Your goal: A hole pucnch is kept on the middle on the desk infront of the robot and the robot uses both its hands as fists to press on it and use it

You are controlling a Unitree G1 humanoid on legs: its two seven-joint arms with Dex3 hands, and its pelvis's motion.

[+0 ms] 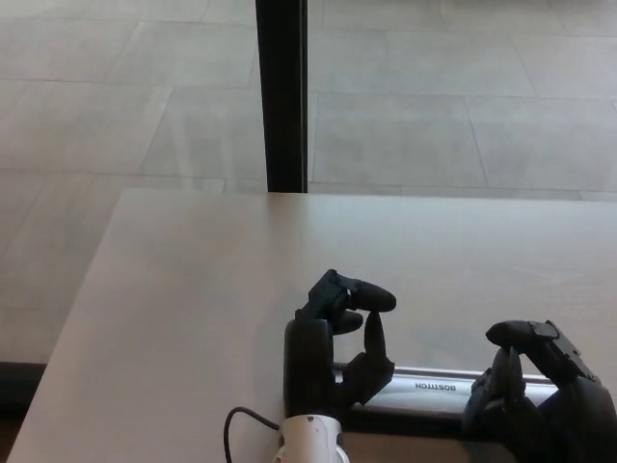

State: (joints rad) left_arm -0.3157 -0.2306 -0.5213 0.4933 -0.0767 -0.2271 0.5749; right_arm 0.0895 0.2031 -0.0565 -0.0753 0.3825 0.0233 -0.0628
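nearest, along the desk's (pixel 193 289) near edge, lies the hole punch (pixel 453 389), a long silver bar with a dark base running left to right, its printed brand name reading upside down from the head view. it sits right of the middle of that edge, and its right end is hidden behind the right hand (pixel 540 395). the left hand (pixel 333 352) stands at the punch's left end, its white wrist at the bottom of the frame with a thin black cable looping out beside it. this hand's fingers (pixel 362 294) are curled over but not closed into a fist; a gap shows between the upper fingers and the thumb, and they grip nothing. its lower part overlaps the punch's left end, though whether it presses there cannot be told. the right hand is hunched over the punch's right end, fingers bent downward and loosely curled, holding nothing; contact with the bar is unclear. beyond the hands the desk top runs bare toward its far edge. past the far edge a black vertical post (pixel 281 92) rises against a grey tiled floor (pixel 463 96).
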